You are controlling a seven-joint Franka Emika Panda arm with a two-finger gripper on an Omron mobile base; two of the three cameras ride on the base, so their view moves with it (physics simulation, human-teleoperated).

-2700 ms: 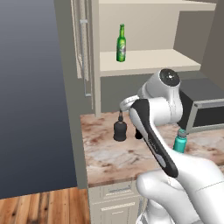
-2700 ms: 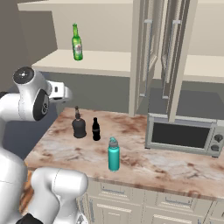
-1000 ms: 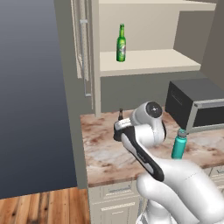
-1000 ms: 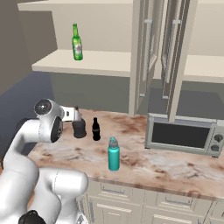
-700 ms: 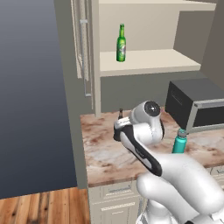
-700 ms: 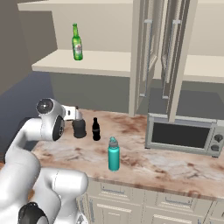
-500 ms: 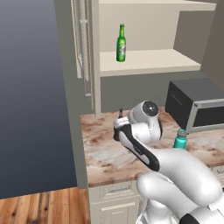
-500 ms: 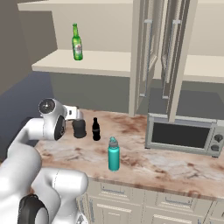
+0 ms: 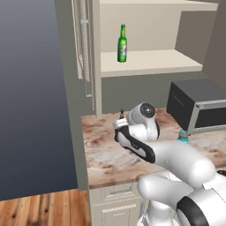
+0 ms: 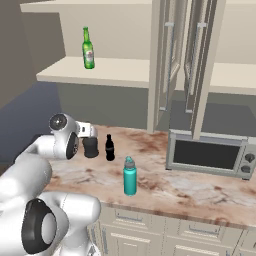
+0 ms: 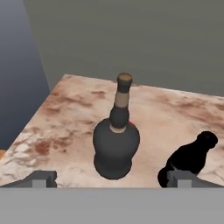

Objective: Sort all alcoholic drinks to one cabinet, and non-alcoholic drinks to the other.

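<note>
Two dark fingertips spread wide, end effector [image 11: 111, 179] open before the squat round-bodied black bottle [image 11: 116, 142] upright on the marbled worktop [image 11: 65, 118], small slim black cola bottle [image 11: 192, 156] just beside, green glass beer bottle [image 9: 122, 43] on the cabinet shelf [image 9: 150, 61].

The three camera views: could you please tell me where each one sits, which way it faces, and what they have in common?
Left base view: behind the arm on its left, looking forward and down at the marble counter and the slim green glass beer bottle on the shelf; the white arm rises at lower right.
Right base view: behind on its right, facing the same counter; the arm rises at lower left.
Hand view: on the hand, looking at the squat round-bodied black bottle; open fingers at the bottom.
Both base views share the beer bottle.
</note>
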